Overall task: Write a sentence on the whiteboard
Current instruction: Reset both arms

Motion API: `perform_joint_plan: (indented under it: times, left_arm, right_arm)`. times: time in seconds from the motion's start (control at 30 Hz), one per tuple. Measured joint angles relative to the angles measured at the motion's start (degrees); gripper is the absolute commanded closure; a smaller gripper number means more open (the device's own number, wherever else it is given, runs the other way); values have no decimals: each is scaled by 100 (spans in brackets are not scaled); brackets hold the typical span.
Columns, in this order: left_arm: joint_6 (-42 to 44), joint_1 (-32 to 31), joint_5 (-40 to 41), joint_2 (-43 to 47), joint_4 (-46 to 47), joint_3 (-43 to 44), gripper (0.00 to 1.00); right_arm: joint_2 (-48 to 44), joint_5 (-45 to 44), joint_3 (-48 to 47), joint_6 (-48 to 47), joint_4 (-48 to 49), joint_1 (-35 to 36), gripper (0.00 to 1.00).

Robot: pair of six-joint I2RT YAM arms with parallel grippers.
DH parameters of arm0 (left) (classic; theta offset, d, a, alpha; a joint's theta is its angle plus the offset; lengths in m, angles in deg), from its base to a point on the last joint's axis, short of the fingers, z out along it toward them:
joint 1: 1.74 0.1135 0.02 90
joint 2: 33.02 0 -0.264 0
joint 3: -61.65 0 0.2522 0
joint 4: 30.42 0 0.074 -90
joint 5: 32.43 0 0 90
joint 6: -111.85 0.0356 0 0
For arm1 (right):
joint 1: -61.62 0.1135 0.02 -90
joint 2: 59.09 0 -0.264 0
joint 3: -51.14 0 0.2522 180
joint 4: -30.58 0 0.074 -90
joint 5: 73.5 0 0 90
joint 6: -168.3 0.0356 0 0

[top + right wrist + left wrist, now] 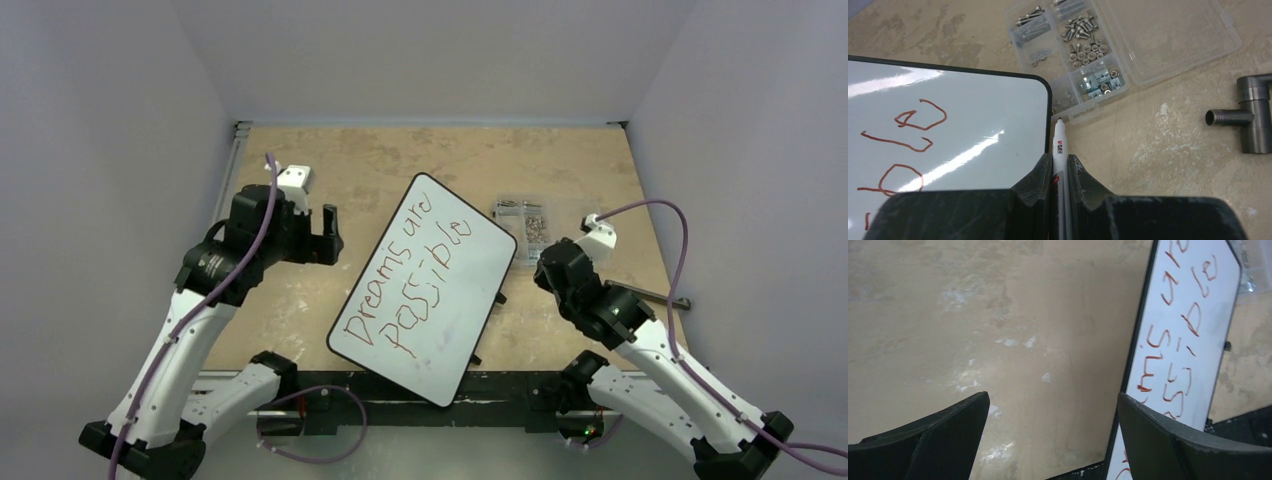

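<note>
The whiteboard (425,290) lies tilted in the middle of the table with "Dreams are Possible" written on it in red. It also shows in the left wrist view (1188,335) and the right wrist view (948,130). My right gripper (1059,162) is shut on a white marker (1058,145), whose tip sits just off the board's right edge, over the table. In the top view the right gripper (548,268) is just right of the board. My left gripper (1053,405) is open and empty, over bare table left of the board (325,235).
A clear compartment box (1098,55) of screws and nuts lies beyond the board's right corner, also in the top view (525,222). A grey metal pipe fitting (1248,117) lies to the right of it. The table's near edge has a black rail (400,385).
</note>
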Motion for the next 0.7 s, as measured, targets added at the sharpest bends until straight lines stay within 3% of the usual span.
perform_joint_plan:
  times: [0.17, 0.33, 0.53, 0.7]
  left_arm:
    - [173, 35, -1375, -640, 177, 42, 6]
    - [356, 39, -2234, -737, 195, 35, 10]
    - [455, 39, -2618, -743, 232, -118, 11]
    - [463, 39, -2638, -686, 234, -251, 11]
  right_arm:
    - [0, 48, -131, -192, 170, 0, 100]
    - [92, 275, 131, -33, 201, 0, 100]
    - [295, 516, 232, 96, 195, 0, 100]
    - [-173, 713, 409, -7, 549, 0, 100]
